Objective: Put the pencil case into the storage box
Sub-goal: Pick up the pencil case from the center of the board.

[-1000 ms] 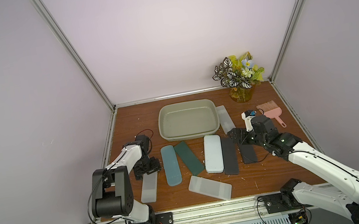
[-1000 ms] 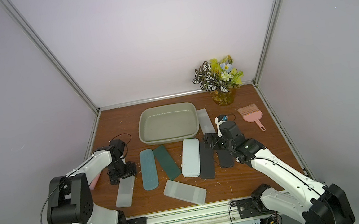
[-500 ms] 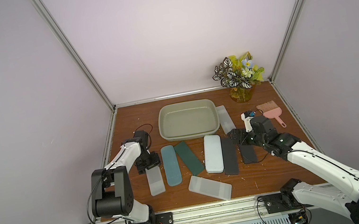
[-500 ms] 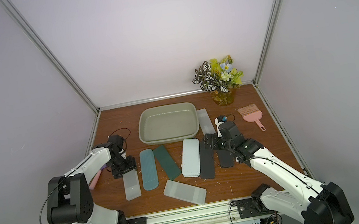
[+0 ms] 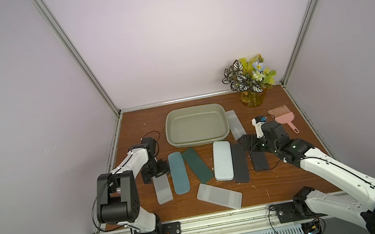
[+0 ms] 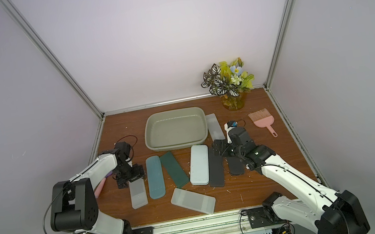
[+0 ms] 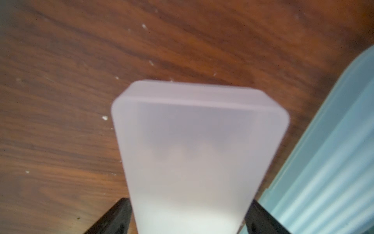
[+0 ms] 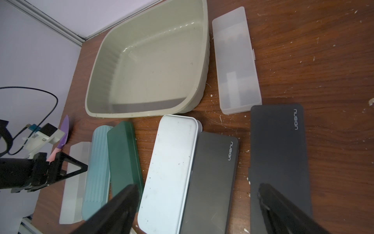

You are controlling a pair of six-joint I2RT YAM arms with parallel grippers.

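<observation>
Frosted pencil case (image 5: pixel 162 189) lies flat on the desk, 7 o'clock of the storage box (image 5: pixel 198 142); likely light, stiff, slick, best pinched across its width. Left hand (image 7: pixel 189 203) straddles its end, grip unclear; right hand (image 5: pixel 245 141) spread wide

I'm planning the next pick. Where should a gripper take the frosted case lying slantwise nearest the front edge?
Grip the frosted case across its narrow width near mid-length, coming straight down with the jaws turned to its slant. It lies flat on the table, both long sides look free, and it is probably too long to span endwise.
</observation>
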